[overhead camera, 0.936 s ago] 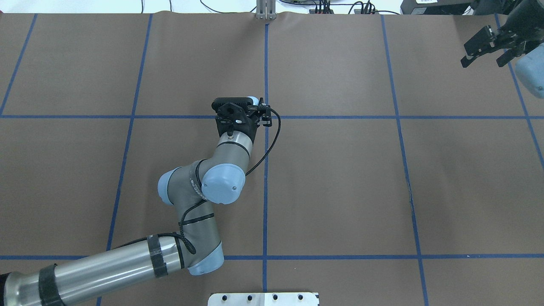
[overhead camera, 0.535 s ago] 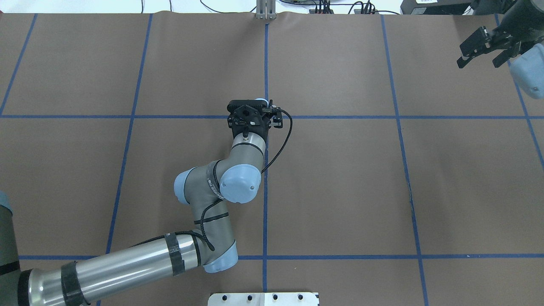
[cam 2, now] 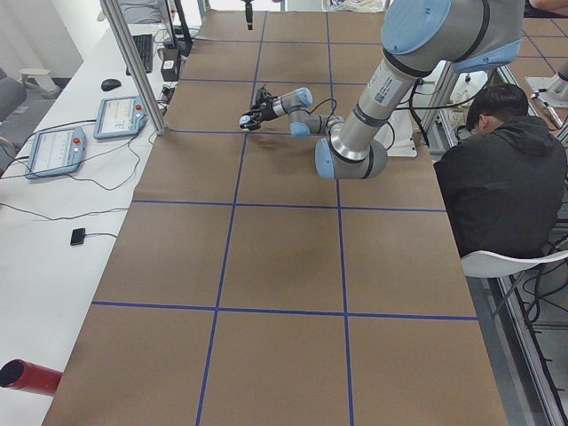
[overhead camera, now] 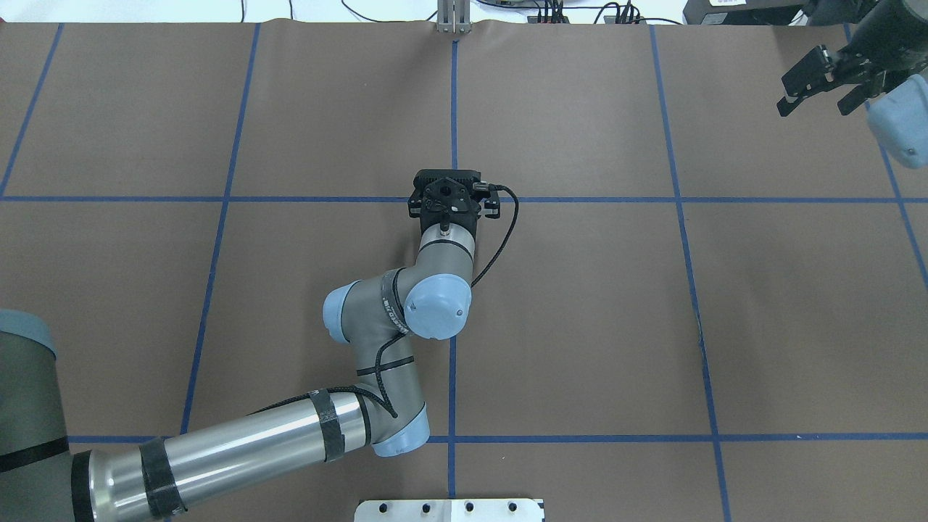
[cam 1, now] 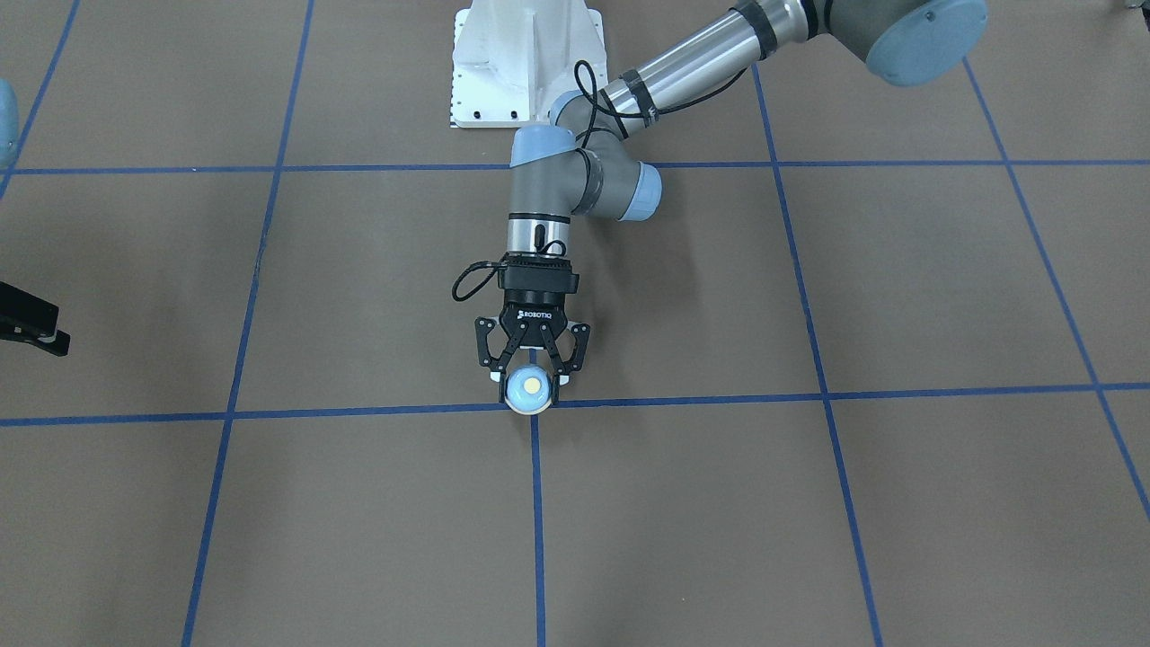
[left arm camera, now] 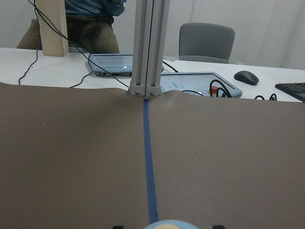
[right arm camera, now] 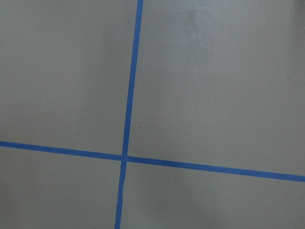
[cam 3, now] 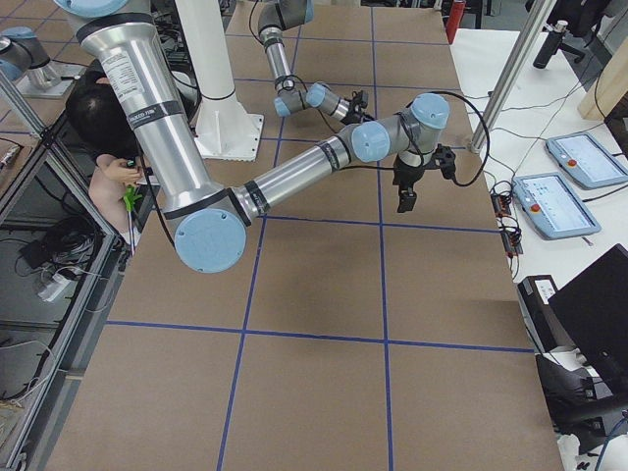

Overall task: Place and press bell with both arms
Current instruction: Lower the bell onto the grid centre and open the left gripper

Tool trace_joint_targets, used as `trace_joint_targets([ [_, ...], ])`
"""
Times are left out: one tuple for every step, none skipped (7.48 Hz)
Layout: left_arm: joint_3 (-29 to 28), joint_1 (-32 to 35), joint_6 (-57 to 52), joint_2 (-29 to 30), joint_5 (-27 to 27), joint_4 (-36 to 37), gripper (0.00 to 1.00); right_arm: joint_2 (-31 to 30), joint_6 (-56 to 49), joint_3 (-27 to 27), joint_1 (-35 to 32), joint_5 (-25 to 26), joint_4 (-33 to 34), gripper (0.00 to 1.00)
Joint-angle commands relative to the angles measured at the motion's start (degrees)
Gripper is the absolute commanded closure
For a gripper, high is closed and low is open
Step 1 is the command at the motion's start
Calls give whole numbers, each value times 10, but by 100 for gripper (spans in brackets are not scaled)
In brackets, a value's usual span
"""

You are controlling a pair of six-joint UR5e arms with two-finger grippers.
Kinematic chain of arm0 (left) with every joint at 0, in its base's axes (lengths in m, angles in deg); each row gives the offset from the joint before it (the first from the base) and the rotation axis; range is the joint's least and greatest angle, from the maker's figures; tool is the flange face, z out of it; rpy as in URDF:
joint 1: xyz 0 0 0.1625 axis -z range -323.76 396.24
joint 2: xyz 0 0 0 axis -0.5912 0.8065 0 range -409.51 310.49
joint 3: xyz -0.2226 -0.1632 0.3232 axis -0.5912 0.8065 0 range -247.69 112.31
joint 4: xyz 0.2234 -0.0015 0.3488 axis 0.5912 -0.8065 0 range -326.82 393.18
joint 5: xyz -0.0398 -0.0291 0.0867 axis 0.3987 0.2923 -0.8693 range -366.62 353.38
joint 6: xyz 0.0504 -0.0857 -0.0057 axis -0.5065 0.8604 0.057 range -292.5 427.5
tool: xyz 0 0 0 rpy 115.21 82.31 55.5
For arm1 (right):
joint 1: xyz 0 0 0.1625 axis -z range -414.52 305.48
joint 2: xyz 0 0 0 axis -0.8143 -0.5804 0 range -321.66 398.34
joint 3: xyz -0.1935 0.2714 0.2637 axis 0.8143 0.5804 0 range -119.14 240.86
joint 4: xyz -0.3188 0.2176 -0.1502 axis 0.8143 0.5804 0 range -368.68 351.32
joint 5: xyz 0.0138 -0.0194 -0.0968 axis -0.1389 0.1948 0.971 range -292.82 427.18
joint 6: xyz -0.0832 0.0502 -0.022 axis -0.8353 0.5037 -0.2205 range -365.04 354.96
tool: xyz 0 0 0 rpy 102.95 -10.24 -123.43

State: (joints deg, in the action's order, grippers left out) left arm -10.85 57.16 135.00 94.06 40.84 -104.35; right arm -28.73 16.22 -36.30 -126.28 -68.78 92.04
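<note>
The light-blue bell [cam 1: 528, 388] with its cream button sits at a crossing of blue tape lines near the table's middle. My left gripper [cam 1: 528, 381] reaches forward and is shut on the bell, a finger on each side. In the overhead view the left wrist [overhead camera: 449, 196] hides the bell. The bell's top edge shows at the bottom of the left wrist view [left arm camera: 164, 225]. I cannot tell whether its base touches the table. My right gripper [overhead camera: 812, 107] hangs open and empty over the far right corner, far from the bell. One of its fingers [cam 1: 31, 325] shows in the front view.
The white bolted pedestal [cam 1: 526, 63] stands at the robot's side. An aluminium post [left arm camera: 148, 47] rises at the table's far edge on the centre line, with pendants [left arm camera: 195, 83] behind it. A seated person [cam 2: 501, 177] is beside the table.
My left arm has carried the bell to the right, from left of the centre tape line onto the crossing. My right gripper has hardly moved.
</note>
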Motion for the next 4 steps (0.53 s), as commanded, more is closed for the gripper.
trace_joint_targets([
  [-16, 0, 0, 0, 9, 1, 100, 0, 1, 0, 0, 0, -1, 2],
  [-21, 0, 0, 0, 11, 1, 100, 0, 1, 0, 0, 0, 0, 2],
  [-21, 0, 1, 1, 12, 1, 100, 0, 1, 0, 0, 0, 0, 2],
  [-20, 0, 1, 1, 22, 0, 98, 0, 1, -1, 0, 0, 0, 2],
])
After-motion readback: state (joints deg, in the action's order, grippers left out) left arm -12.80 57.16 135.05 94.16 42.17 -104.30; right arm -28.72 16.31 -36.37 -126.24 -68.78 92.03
